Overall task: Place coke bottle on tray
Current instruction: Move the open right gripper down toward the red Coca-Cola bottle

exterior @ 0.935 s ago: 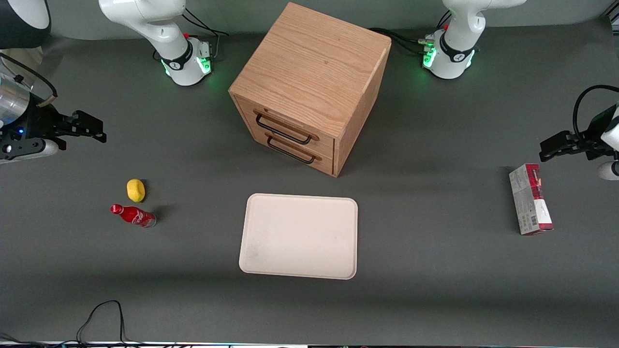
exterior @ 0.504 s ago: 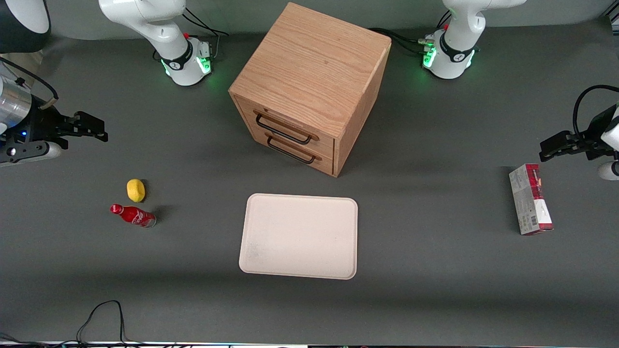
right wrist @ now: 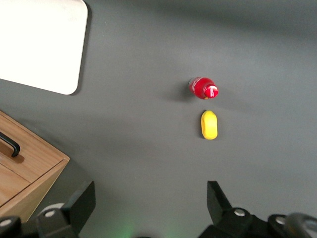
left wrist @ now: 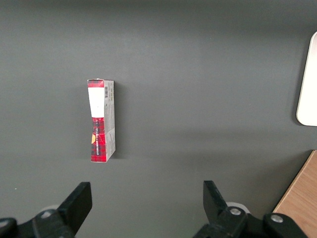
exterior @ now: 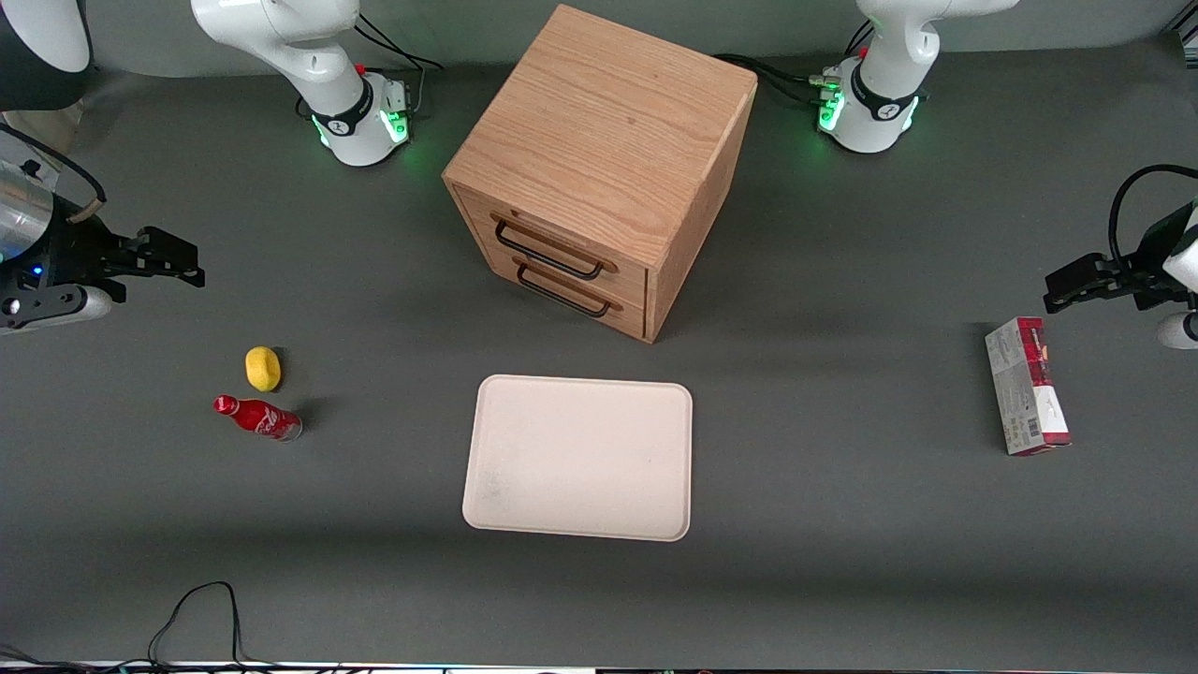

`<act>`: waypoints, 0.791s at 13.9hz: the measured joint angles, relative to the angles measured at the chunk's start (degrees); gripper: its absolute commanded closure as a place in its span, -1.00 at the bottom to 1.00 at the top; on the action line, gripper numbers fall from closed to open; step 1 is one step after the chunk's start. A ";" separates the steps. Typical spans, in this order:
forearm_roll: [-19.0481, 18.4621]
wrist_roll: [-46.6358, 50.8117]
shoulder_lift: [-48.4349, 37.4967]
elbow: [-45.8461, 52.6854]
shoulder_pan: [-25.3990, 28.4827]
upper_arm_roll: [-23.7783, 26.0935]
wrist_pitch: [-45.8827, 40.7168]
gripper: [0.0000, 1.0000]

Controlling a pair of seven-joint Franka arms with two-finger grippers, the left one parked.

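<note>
The coke bottle (exterior: 257, 417) is small and red with a red cap and lies on its side on the grey table toward the working arm's end. It also shows in the right wrist view (right wrist: 203, 88), seen from above. The cream-white tray (exterior: 578, 457) lies flat mid-table in front of the cabinet; one of its corners shows in the right wrist view (right wrist: 39, 44). My right gripper (exterior: 173, 257) hangs open and empty above the table, farther from the front camera than the bottle and well apart from it. Its two fingers stand wide apart in the right wrist view (right wrist: 150, 193).
A yellow lemon-like lump (exterior: 263, 368) lies beside the bottle, slightly farther from the front camera, between bottle and gripper. A wooden drawer cabinet (exterior: 599, 168) stands mid-table. A red-and-grey carton (exterior: 1027, 386) lies toward the parked arm's end.
My right gripper has shifted slightly nearer the front camera, staying open. The bottle, lemon and tray have not moved.
</note>
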 measured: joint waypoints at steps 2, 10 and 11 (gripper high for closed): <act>0.03 0.25 1.12 1.36 0.01 0.00 -0.01 -1.00; 0.04 0.57 14.57 17.74 -1.66 -1.33 -3.46 -1.00; 0.03 0.56 18.43 22.13 -2.94 -1.36 -3.59 -1.00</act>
